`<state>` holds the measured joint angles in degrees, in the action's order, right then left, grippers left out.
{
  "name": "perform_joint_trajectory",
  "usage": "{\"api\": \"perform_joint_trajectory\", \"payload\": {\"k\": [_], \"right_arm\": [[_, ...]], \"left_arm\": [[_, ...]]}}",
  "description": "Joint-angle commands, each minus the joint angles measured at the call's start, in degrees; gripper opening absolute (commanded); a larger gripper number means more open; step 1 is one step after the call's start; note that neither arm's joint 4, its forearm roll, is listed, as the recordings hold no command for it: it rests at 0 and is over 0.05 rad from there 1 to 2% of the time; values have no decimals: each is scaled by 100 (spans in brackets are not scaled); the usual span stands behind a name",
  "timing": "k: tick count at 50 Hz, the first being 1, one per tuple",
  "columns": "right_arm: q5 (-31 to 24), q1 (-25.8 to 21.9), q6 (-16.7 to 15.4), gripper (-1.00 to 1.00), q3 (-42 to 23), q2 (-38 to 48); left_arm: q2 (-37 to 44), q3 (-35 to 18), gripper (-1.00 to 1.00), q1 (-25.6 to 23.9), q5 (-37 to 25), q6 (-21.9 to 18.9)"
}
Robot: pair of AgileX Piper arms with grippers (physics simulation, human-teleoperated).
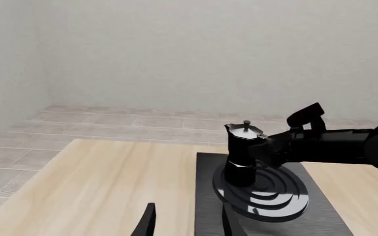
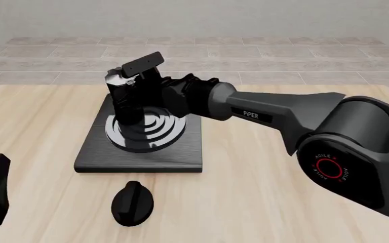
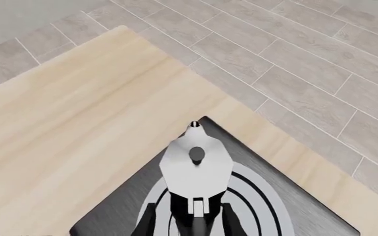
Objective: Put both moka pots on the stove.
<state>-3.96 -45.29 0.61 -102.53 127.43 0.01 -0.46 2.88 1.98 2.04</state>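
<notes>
Gripping a moka pot [image 2: 123, 98] by its handle side, the right gripper [image 2: 142, 86] holds it upright over the burner rings of the stove [image 2: 89, 152]; whether the base touches the rings is unclear. Only one pot is visible. Left gripper [image 1: 187, 221] sits low at the near left, fingers spread with nothing between them. A black knob [image 2: 132, 202] lies on the table [image 2: 262, 202], just in front of the stove.
</notes>
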Motion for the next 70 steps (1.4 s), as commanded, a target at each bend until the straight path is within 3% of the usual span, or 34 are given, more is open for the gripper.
{"api": "perform_joint_trajectory", "payload": {"k": [1,15,33,64,70], "right_arm": [[-2,-33,-47,100,33,-45],[-122,-8,-132,100,65,-245],[-102,-97,-331,100,931,-1292],[402,-136,68,100,3921,-4563],[504,38,336,100,4571,-5327]], "left_arm": [[0,-2,100,-1,2,-1],[0,-4,100,-11,-9,3],[0,17,100,-26,4,-6],[0,-11,100,-12,16,-91],[0,-14,100,-1,24,-106]]}}
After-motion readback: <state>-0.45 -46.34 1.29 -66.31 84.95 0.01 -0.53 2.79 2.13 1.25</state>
